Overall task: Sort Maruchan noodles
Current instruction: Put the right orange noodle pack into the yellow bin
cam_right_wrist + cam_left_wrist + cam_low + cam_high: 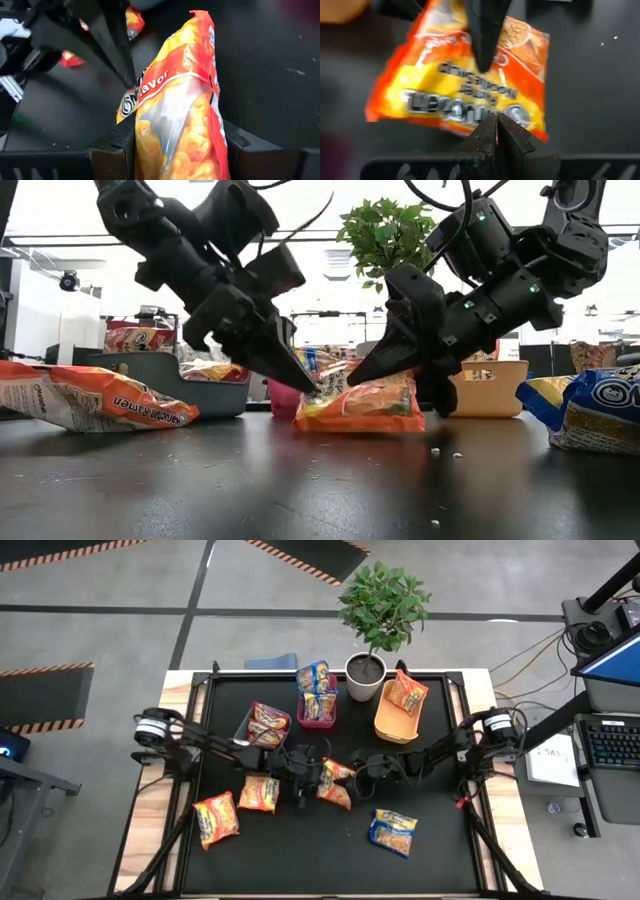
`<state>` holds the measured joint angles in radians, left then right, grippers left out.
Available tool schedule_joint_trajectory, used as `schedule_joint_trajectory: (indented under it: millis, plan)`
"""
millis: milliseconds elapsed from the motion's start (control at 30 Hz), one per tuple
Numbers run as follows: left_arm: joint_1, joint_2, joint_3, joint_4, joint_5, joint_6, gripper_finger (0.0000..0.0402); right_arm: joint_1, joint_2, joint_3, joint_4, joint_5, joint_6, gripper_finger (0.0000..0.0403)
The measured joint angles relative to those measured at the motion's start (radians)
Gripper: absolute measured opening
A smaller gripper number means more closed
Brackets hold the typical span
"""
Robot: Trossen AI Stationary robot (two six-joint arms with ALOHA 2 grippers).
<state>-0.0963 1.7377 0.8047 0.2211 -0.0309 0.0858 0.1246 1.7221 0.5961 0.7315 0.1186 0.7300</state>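
Low view — my right tool [425, 385] is grasping the orange packet [362, 402], left tool [300, 376] clenched beside it — light, crinkly, slippery, best pinched at an edge.

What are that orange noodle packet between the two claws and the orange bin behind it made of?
Orange noodle packet: thin glossy plastic film, judging by its crinkles, its shine and a clear patch showing the noodle block inside. The right gripper has it between its fingers; the shut left gripper touches its edge. Orange bin: probably moulded rigid plastic, smooth and evenly coloured, holding its shape.
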Motion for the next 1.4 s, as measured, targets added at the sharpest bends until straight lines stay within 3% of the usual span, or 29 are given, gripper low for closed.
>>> schedule_joint_trajectory:
  millis: [200, 467, 733, 933, 1200, 1400]
  plan:
    - [0.001, -0.147, -0.015, -0.071, -0.029, 0.09, 0.0, 0.001, -0.074, -0.001, -0.024, -0.045, -0.033, 0.016]
    - [0.002, -0.442, -0.075, -0.059, -0.001, 0.225, 0.0, -0.012, -0.343, 0.001, -0.244, -0.04, -0.124, 0.0159]
    - [0.002, -0.659, -0.109, -0.062, 0.026, 0.32, 0.0, -0.107, -0.673, 0.002, -0.539, 0.085, -0.332, 0.0157]
    - [0.003, -0.748, -0.117, -0.083, 0.042, 0.345, 0.0, -0.233, -0.872, 0.001, -0.782, 0.173, -0.43, 0.0157]
    - [0.003, -0.801, -0.117, -0.137, 0.04, 0.369, 0.0, -0.388, -0.946, -0.002, -1.082, 0.338, -0.579, 0.0157]
    - [0.003, -0.804, -0.119, -0.183, 0.04, 0.367, 0.0, -0.443, -0.88, -0.002, -1.097, 0.393, -0.702, 0.0157]
